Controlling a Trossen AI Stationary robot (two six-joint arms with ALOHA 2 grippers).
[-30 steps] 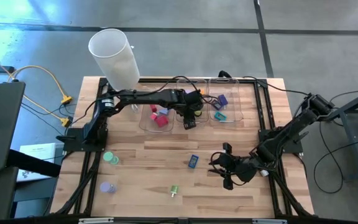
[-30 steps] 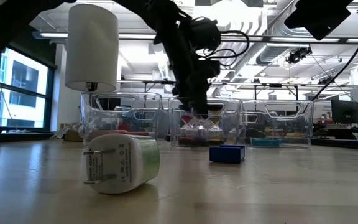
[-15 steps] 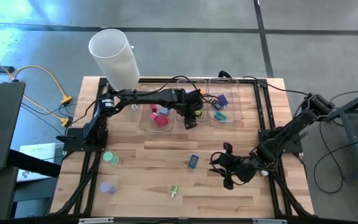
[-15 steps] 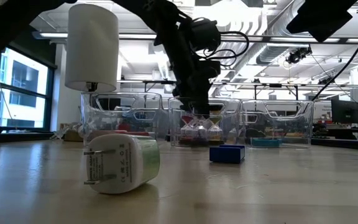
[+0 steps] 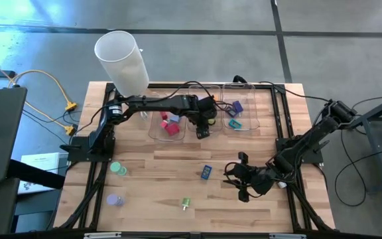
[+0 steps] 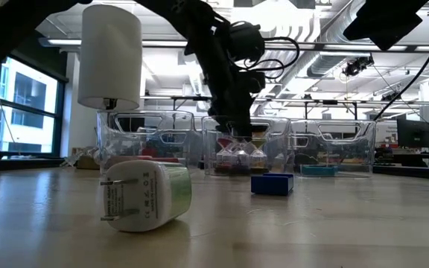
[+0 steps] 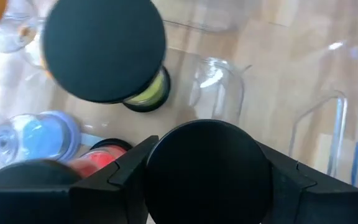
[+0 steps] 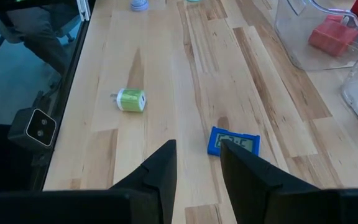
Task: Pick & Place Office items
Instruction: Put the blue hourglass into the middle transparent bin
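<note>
Our left gripper (image 7: 207,186), over the middle tray (image 5: 192,133), is part open around a black disc (image 7: 207,171); it looks light, stiff and slippery.

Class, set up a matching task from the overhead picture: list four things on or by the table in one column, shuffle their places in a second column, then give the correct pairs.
Things:
1. blue block
2. white cylinder
3. green plug
4. lavender cap

Places:
A. near the table's front edge, about the middle
B. front left part of the table
C. bare wood just left of the right hand
D. back left corner

Pairs: 1-C, 2-D, 3-A, 4-B
</note>
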